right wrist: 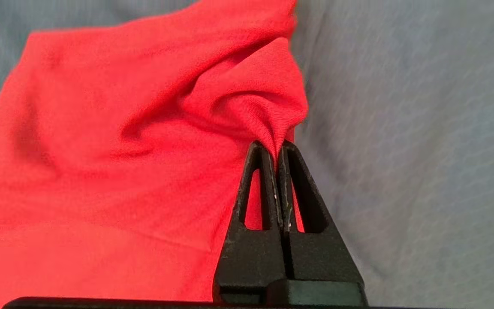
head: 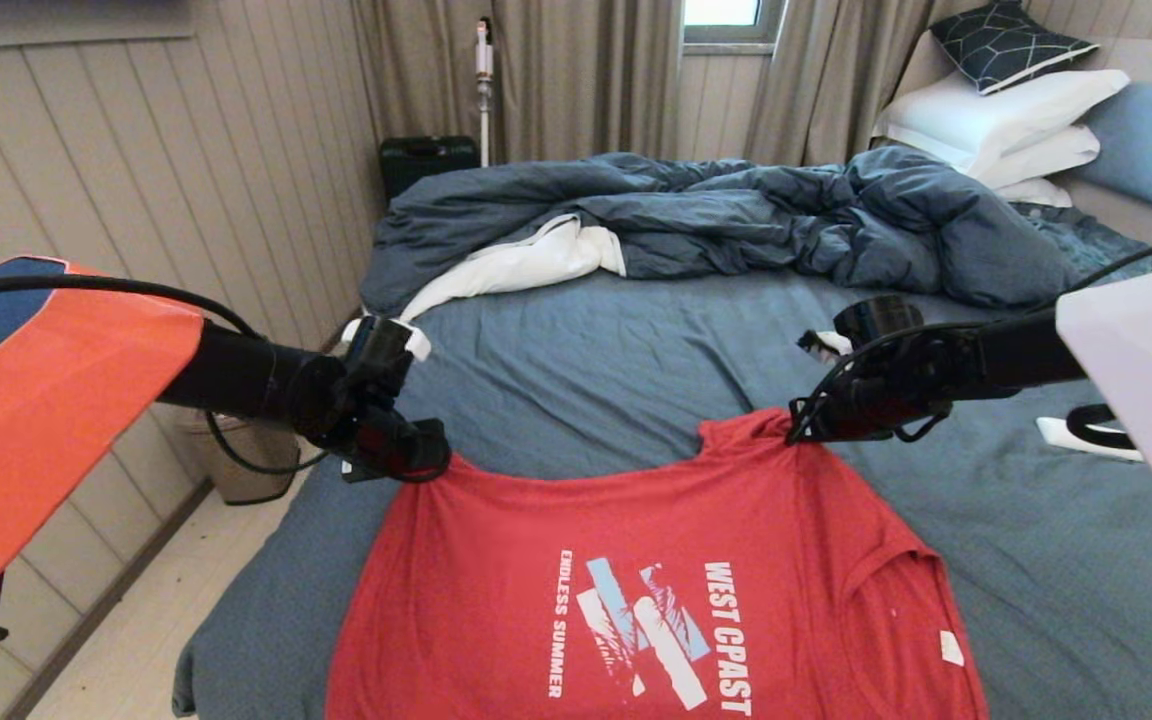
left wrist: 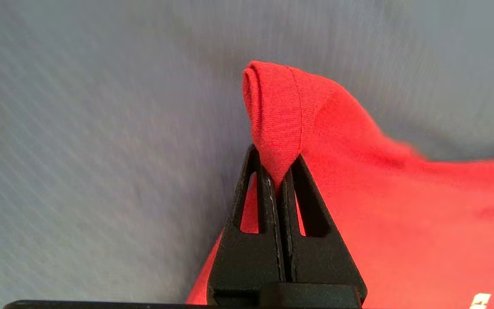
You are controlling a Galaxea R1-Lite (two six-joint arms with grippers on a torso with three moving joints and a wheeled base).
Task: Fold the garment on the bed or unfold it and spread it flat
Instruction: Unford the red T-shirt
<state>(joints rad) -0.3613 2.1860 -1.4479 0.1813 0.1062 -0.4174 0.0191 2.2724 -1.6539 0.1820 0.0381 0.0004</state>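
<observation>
Plenty of bare slate-blue sheet on the big bed point(head: 636, 350) lies beyond the red short-sleeved T-shirt with white lettering point(head: 636, 560), up to the rumpled dark blue duvet point(head: 736, 215), while the bed's left edge drops off just past the left gripper point(head: 421, 455). Both black arms reach in level from either side, the left gripper's fingers point(left wrist: 268, 189) pinching one far corner of the shirt and the right gripper point(head: 798, 432) pinching the other, fingers point(right wrist: 270, 171) pressed together on a bunched fold. The shirt lies print-up on the near part of the bed, long axis across it, neck label toward the right.

Garment point(head: 636, 560) bottom cut off
</observation>
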